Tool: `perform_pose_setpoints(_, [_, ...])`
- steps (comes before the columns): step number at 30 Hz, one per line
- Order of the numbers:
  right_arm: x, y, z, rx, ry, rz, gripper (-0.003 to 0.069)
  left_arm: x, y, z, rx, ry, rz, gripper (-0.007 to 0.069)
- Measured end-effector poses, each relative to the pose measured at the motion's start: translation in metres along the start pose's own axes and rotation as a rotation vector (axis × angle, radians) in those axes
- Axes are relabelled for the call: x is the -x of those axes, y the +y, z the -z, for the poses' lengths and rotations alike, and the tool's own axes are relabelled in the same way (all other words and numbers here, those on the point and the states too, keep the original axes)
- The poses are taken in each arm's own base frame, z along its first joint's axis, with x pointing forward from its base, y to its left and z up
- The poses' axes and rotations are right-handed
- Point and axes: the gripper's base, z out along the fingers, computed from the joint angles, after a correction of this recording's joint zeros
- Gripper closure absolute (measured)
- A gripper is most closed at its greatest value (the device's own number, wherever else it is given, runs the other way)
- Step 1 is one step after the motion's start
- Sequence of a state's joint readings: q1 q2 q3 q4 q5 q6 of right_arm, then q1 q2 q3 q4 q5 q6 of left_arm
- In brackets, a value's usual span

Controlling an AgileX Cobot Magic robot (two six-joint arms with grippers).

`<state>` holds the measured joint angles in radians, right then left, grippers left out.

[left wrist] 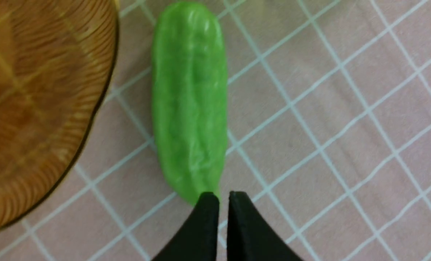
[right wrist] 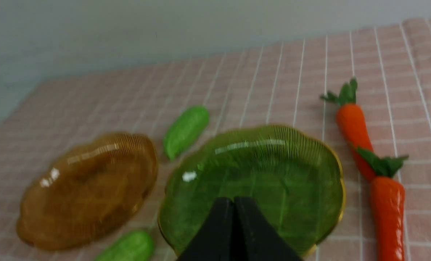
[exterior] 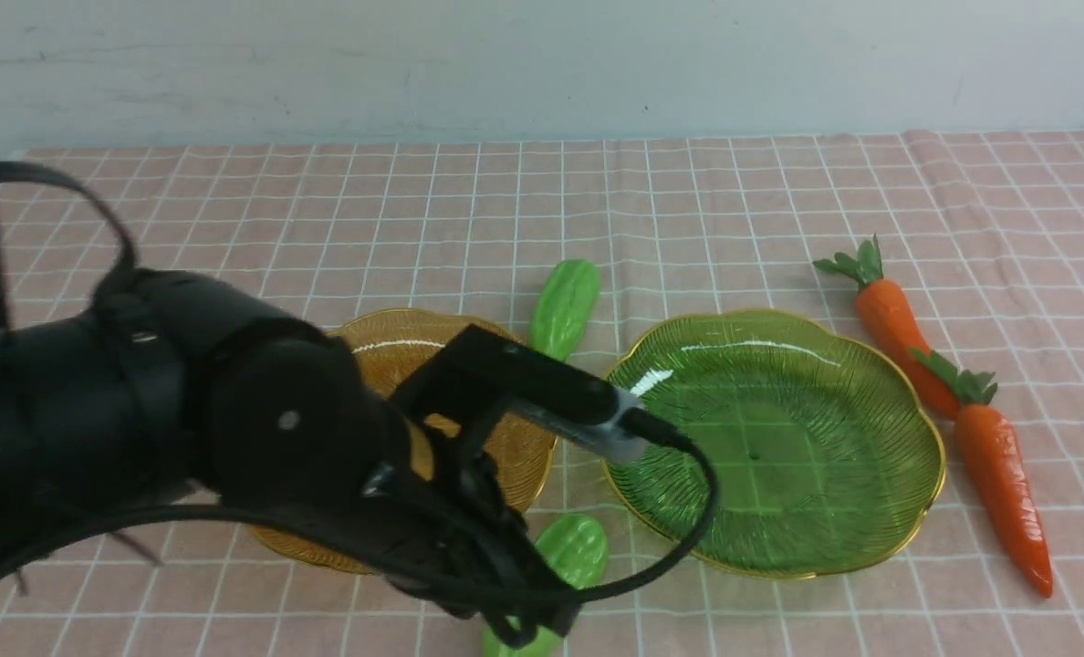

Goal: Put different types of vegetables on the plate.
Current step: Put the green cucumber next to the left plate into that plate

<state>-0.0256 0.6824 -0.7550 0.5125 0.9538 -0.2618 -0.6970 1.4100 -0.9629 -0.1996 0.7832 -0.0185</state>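
Two light-green gourds lie on the pink checked cloth: one (exterior: 565, 306) beyond the gap between the plates, one (exterior: 575, 550) at the near edge. Two orange carrots (exterior: 891, 327) (exterior: 1003, 479) lie right of the green glass plate (exterior: 898, 511). An amber glass plate (exterior: 387, 342) sits to its left, partly under my left arm. My left gripper (exterior: 524, 630) is shut and empty, its tips (left wrist: 222, 197) at the pointed end of the near gourd (left wrist: 190, 105). My right gripper (right wrist: 233, 201) is shut and empty, hovering on the near side of the green plate (right wrist: 310, 170); it is out of the front view.
My left arm (exterior: 186, 411) fills the near left and hides part of the amber plate. A pale wall (exterior: 542, 64) runs behind the table's far edge. The cloth is wrinkled at the far right (exterior: 962, 173).
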Motion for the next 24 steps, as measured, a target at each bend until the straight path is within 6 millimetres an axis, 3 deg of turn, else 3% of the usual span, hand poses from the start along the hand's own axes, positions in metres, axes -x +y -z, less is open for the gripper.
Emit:
perform_pose_setpoints(1, [0.000,0.000,-0.001,0.000,0.012,0.003,0.0676,0.014,-0.009,-0.013,-0.007,0.015,-0.025,0.0567])
perform_pose_setpoints(4, [0.000,0.000,-0.001,0.000,0.010,0.008,0.0676,0.023,-0.012,-0.030,-0.005,0.046,-0.031,0.0480])
perform_pose_setpoints(5, [0.000,0.000,-0.001,0.000,0.010,0.010,0.0676,0.028,-0.013,-0.041,-0.003,0.067,-0.031,0.0402])
perform_pose_setpoints(10, [0.000,0.000,-0.001,0.000,0.010,0.020,0.0676,0.028,-0.007,-0.072,0.031,0.148,-0.036,0.0139])
perform_pose_setpoints(12, [0.000,0.000,-0.001,0.000,0.010,0.024,0.0676,0.027,-0.005,-0.078,0.045,0.166,-0.037,0.0083])
perform_pose_setpoints(24, [0.001,-0.001,-0.001,-0.005,-0.005,0.032,0.0676,0.027,-0.001,-0.103,0.061,0.188,-0.021,0.0048])
